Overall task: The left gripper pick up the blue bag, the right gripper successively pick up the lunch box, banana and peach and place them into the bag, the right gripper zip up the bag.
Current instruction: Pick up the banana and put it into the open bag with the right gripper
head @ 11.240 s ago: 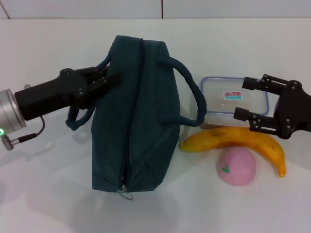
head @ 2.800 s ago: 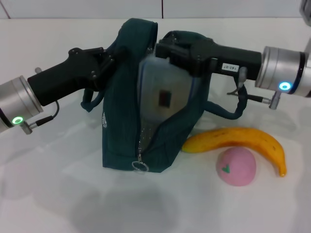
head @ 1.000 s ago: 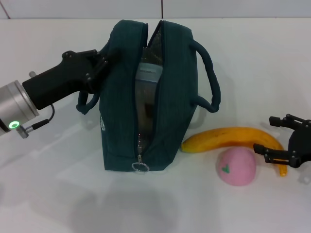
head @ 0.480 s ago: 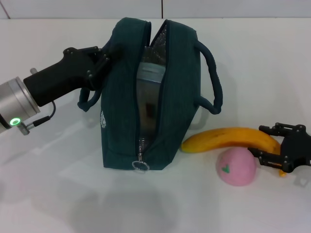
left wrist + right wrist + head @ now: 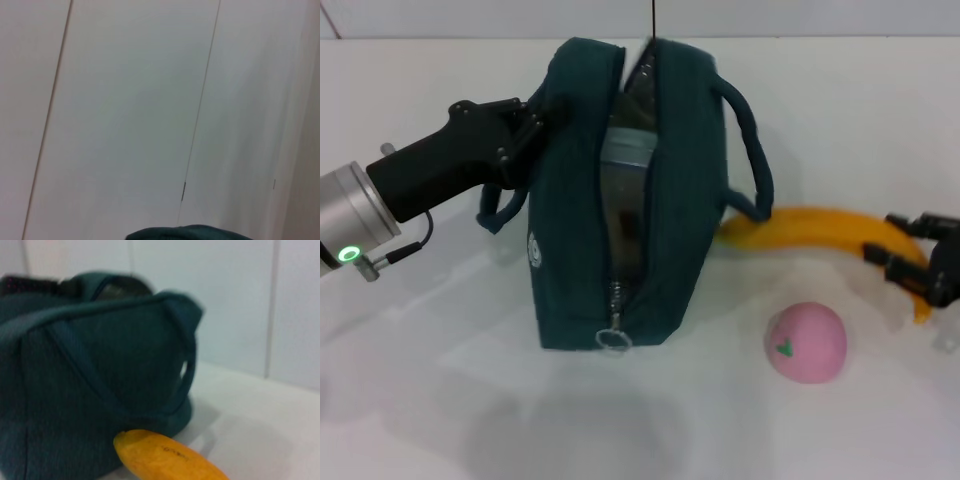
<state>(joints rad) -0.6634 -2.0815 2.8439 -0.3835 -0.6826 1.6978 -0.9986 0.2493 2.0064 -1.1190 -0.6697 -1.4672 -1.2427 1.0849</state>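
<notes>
The right hand [image 5: 908, 262] is clamped on the banana [image 5: 815, 230] near its dark end — the far tip touches the blue bag [image 5: 570, 200]. The left hand [image 5: 532, 122] grips the bag's top edge; the peach [image 5: 806, 342] lies below the right hand, on the desk [image 5: 440, 400].

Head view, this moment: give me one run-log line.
left gripper: holding blue bag open | lunch box: inside bag | right gripper: shut on banana | peach: on table
</notes>
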